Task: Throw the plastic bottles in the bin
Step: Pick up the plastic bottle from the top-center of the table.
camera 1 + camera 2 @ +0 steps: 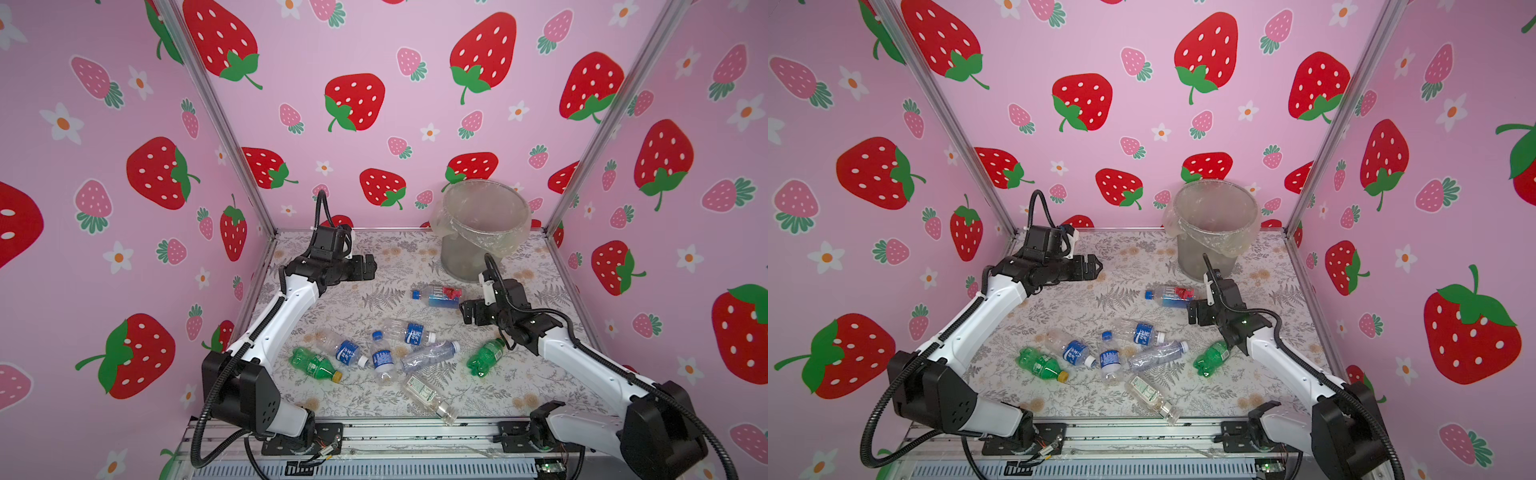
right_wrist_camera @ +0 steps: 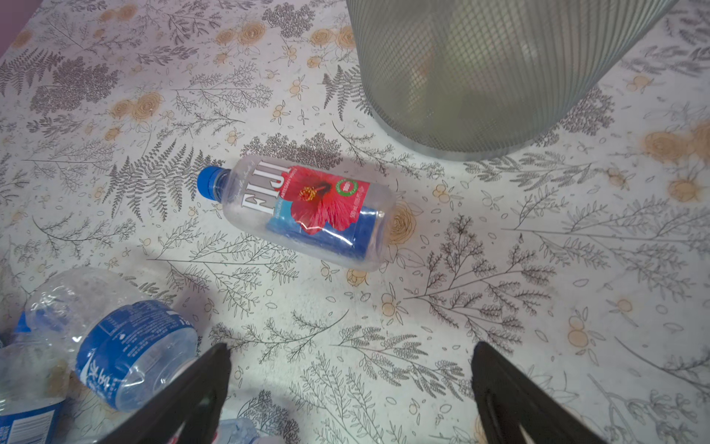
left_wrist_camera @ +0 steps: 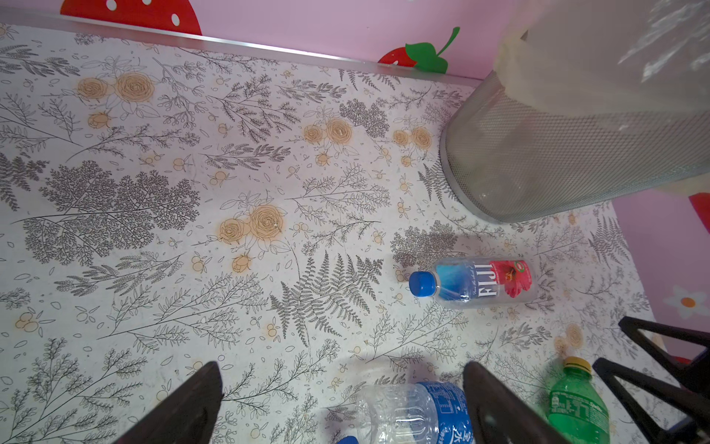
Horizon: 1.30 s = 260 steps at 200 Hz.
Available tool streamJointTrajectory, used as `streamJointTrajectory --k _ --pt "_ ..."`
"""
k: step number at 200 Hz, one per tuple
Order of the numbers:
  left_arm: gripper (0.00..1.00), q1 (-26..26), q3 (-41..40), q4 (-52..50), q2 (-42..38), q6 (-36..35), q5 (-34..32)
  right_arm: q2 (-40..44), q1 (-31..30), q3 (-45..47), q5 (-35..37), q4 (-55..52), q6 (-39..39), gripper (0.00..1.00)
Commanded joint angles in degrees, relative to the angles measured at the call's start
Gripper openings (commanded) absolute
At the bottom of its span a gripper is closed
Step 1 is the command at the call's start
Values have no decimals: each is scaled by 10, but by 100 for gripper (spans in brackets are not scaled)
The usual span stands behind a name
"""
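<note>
- Pink walls (image 1: 374, 124) printed with strawberries enclose a table (image 1: 332, 299) covered in a grey fern and flower pattern.
- Over the back left of the table hovers the left gripper (image 1: 368, 268). Its fingers (image 3: 192, 407) are spread wide, holding and touching nothing.
- Toward the right, the right gripper (image 1: 466, 312) hangs just beside the flower-label bottle (image 1: 438, 296). Its fingers (image 2: 507, 396) are also wide apart and empty, clear of the bottle.
- That bottle lies on its side near the foot of the bin, clear with a blue cap and a red flower on its label.
- At the back right stands the bin (image 1: 461, 262), round grey mesh, upright, with a clear liner (image 1: 503, 241) folded over its rim.
- Seven more bottles lie in a loose cluster at the middle front:
  - two green bottles (image 1: 316, 365) at either end
  - three blue-label bottles (image 1: 382, 359)
  - a crumpled clear bottle (image 1: 430, 355)
  - a white-label bottle (image 1: 428, 395) nearest the front edge
</note>
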<state>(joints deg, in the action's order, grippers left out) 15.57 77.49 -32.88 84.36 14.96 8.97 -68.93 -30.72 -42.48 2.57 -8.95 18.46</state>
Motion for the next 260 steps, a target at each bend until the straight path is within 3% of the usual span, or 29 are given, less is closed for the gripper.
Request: streamJointTrajectory --k 1,31,100,144,182,229,260 --pt "99 -1 14 -13 -13 -8 -7 -13 -8 -38 26 -9 -68 99" --pt "99 -1 14 -14 -17 -10 -24 -33 -12 -75 64 -26 -120 99" --pt "99 -1 11 -12 -22 -14 -30 -80 -29 -117 65 -39 -259 99" --pt "99 -1 11 -13 -22 -16 -30 -84 -33 -111 5 -26 -376 99" --pt "99 -1 13 -16 -23 -17 -29 -116 -35 -131 -55 -46 -423 99" --pt "99 -1 13 -16 -23 -20 -29 -162 -36 -149 -34 -75 -478 99" --pt "99 -3 16 -18 -17 -20 -25 -181 -36 -166 -63 -88 -507 99"
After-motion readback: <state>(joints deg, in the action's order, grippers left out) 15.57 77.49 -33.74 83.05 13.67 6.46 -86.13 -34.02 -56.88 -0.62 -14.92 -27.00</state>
